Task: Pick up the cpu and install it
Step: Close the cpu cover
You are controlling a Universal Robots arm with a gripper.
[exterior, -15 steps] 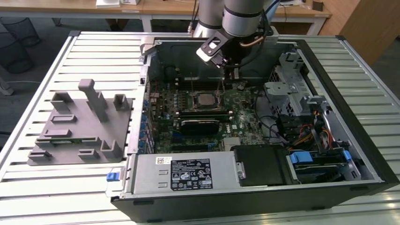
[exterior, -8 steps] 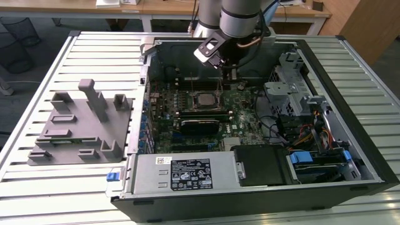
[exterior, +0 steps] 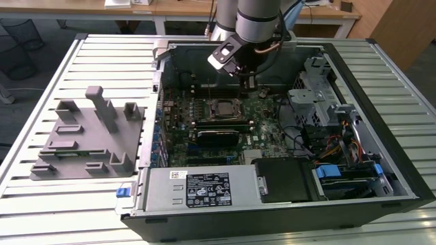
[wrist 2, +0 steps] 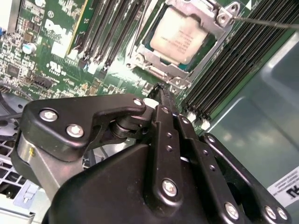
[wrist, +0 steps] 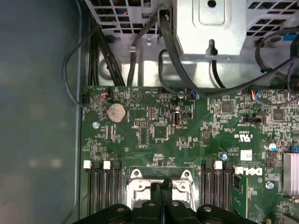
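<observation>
Found the gripper (exterior: 249,88) closed and empty, with the fingertips (wrist 2: 163,100) pressed together and nothing held between them. Located it in the exterior view inside the open computer case (exterior: 197,64), poised over the motherboard (exterior: 266,120); could not tell whether touching the board or just clear of it. Located the cpu (exterior: 225,107) near the gripper at 7 o'clock in the exterior view, apart from it. Confirmed in the second wrist view the cpu lying flat in its place, silvery top up, bordered by the metal socket frame (wrist 2: 156,63), with banks of memory slots (wrist 2: 110,28) on both sides. Noted in the first wrist view a round coin battery (wrist: 116,112) on the board. Recorded, in the exterior view, a drive cage (exterior: 313,97) at 3 o'clock of the cpu, a power supply (exterior: 197,188) at 6 o'clock, and a grey fixture tray (exterior: 75,153) at 8 o'clock outside the case, on the slatted counter (exterior: 102,56).
</observation>
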